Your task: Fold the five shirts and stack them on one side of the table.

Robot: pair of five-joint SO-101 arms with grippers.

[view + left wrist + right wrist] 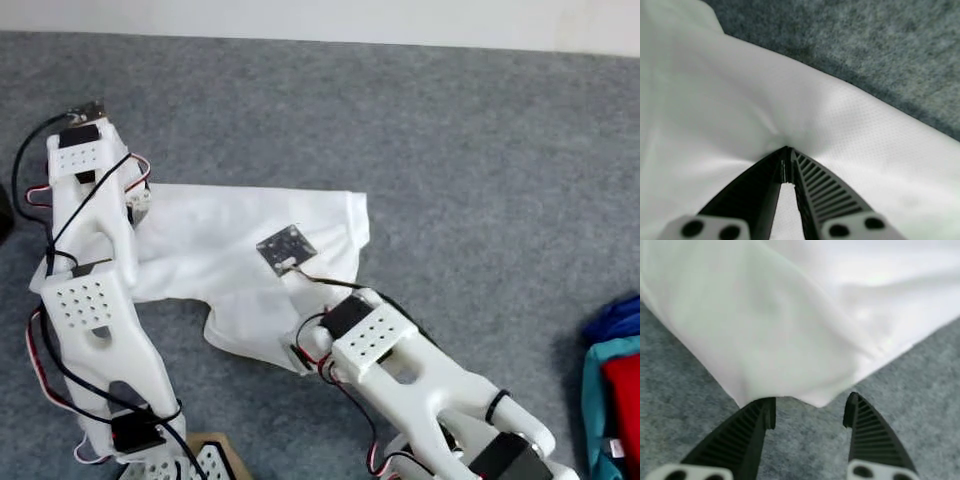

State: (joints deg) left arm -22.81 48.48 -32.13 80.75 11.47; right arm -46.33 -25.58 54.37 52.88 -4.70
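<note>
A white shirt (235,265) lies crumpled on the grey carpeted table (480,170). My left gripper (138,203) is at the shirt's left edge; in the left wrist view it (786,150) is shut, with white shirt (740,110) fabric puckered at its tips. My right gripper (298,355) is at the shirt's near lower edge. It (810,407) stands open, and a hanging corner of the white shirt (790,340) dips between its fingers (756,426) without being pinched.
A pile of blue, teal and red shirts (615,390) sits at the right edge of the table. A small wooden block (222,455) is near the left arm's base. Bare grey carpet stretches across the far and right parts.
</note>
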